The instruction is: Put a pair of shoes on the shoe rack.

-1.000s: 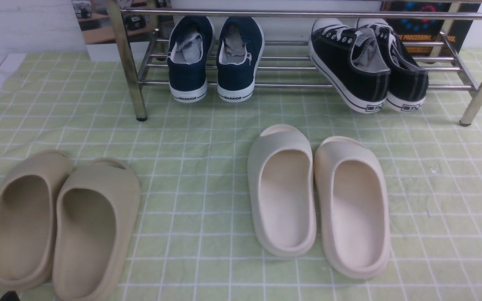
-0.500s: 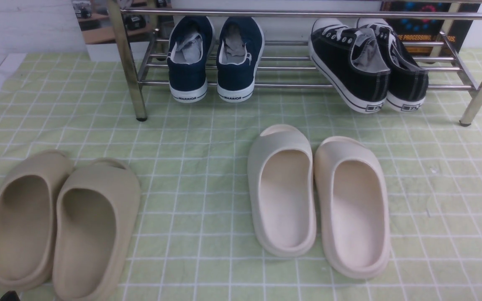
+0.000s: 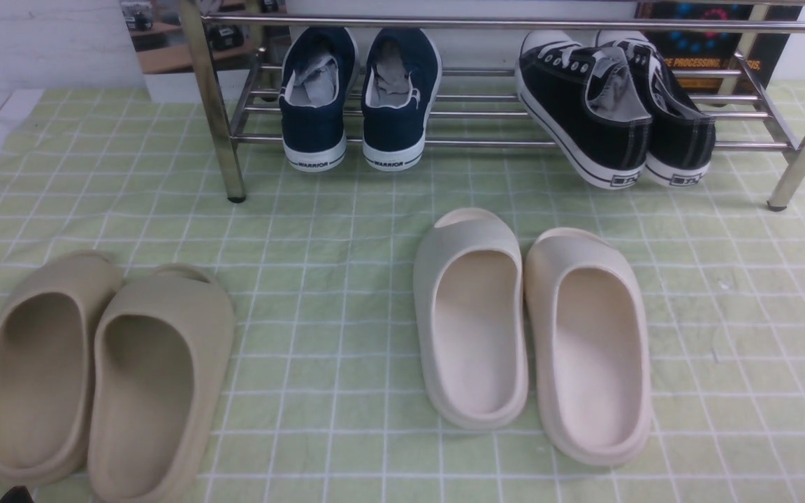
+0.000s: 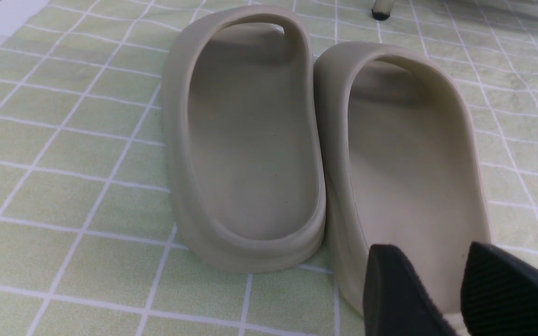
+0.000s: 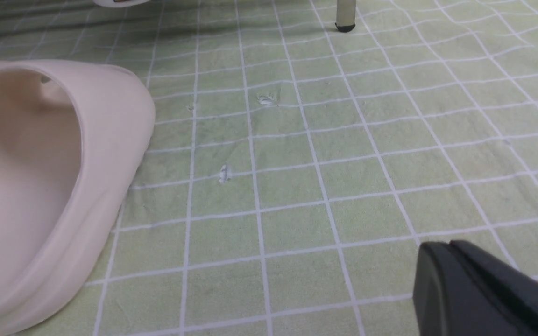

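Still black sneakers [image 3: 612,105] on rack [image 3: 486,143].

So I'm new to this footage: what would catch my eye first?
Two pairs of foam slides on the green checked cloth: beige slides near left, cream slides in the middle. Behind, the chrome shoe rack holds navy sneakers and, tilted at its right end, the black sneakers.

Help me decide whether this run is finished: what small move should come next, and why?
Probably none beyond keeping both arms back: the black sneakers already sit on the shoe rack, heels jutting over its front tube. The left gripper is open and holds nothing, the right gripper is shut and holds nothing.
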Motion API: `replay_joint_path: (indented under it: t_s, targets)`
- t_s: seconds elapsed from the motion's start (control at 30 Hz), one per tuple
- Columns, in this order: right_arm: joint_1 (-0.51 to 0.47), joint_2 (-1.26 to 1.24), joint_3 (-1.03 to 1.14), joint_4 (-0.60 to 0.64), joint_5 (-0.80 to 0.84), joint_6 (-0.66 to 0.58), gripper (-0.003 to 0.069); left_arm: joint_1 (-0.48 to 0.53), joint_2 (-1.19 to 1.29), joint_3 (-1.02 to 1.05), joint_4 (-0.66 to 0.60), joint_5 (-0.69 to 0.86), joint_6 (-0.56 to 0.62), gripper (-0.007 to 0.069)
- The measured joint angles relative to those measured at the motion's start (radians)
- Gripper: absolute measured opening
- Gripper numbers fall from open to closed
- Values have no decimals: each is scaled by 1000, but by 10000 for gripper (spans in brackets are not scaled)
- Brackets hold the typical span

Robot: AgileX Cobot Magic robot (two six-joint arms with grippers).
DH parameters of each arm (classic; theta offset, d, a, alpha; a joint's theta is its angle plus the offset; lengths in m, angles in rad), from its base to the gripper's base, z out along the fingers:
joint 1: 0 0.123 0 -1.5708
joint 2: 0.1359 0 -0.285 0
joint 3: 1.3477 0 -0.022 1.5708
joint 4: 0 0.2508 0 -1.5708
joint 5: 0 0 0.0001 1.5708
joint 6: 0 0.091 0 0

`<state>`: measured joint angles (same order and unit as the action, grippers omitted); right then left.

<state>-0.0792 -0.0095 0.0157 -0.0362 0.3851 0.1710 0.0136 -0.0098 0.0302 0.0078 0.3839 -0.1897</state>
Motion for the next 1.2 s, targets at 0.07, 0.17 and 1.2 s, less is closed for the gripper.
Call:
replay_joint_path:
  t_s: [0.07, 0.17, 1.2]
  targets:
    - [0, 0, 0, 0, 0, 0, 14, 0, 0, 0, 0, 0, 0, 237]
    - [0, 0, 0, 0, 0, 0, 15, 0, 0, 0, 0, 0, 0, 237]
    - [0, 0, 0, 0, 0, 0, 40, 0, 0, 0, 0, 0, 0, 237]
